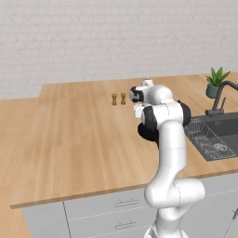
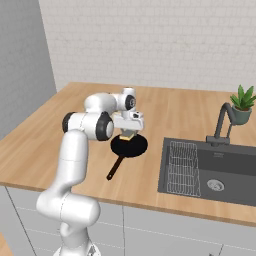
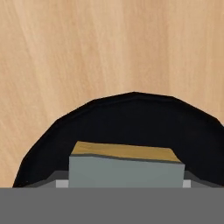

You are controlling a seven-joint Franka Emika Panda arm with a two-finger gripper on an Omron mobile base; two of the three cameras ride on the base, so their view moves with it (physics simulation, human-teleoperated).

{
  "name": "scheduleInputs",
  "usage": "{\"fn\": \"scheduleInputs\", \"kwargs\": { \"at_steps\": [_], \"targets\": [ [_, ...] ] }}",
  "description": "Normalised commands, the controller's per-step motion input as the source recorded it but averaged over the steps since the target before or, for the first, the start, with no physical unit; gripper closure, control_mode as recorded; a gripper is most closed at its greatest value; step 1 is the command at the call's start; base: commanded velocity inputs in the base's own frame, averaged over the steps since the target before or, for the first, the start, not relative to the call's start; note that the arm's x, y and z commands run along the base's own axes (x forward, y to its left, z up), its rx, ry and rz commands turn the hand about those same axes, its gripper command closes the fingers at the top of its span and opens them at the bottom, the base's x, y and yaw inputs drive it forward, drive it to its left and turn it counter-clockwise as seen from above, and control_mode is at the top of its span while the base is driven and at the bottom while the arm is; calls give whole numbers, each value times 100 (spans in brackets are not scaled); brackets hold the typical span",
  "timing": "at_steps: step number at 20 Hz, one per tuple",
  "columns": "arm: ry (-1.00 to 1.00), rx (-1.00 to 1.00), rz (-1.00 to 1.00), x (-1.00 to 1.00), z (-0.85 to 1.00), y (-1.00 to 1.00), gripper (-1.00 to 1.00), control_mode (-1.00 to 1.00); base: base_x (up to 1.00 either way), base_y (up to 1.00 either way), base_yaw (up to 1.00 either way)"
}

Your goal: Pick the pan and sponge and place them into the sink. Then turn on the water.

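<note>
Fingers hidden behind the hand in the base views, tips not visible in the hand view, so impossible to tell whether spread, closed or clamped on anything. Gripper (image 2: 128,131) pointing straight down over the pan (image 2: 129,145), which rests on the wooden counter (image 2: 65,125) left of the sink (image 2: 240,165), handle toward the counter's front edge. Sponge (image 2: 128,134) right at the gripper's lower end, above the pan's middle; unclear whether lifted or resting on the pan. Seen along the hand: sponge (image 3: 124,151) low and centred, scrub layer up, black pan (image 3: 131,118) behind it. Wire rack (image 2: 183,167) on the basin's left side, drain (image 2: 215,185) beside it, faucet (image 2: 222,125) at the back rim, potted plant (image 2: 242,105) just beyond.
</note>
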Motion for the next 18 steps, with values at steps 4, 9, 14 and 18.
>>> {"fn": "scheduleInputs", "kwargs": {
  "at_steps": [4, 9, 14, 18],
  "targets": [
    [0, 0, -3, -26, -9, 0, 100, -100, 0, 0, 0],
    [0, 0, -6, -41, -18, 0, 100, -100, 0, 0, 0],
    [0, 0, -9, -14, -30, 0, 100, -100, 0, 0, 0],
    [0, 0, -9, -2, -32, 0, 100, -100, 0, 0, 0]
  ]
}}
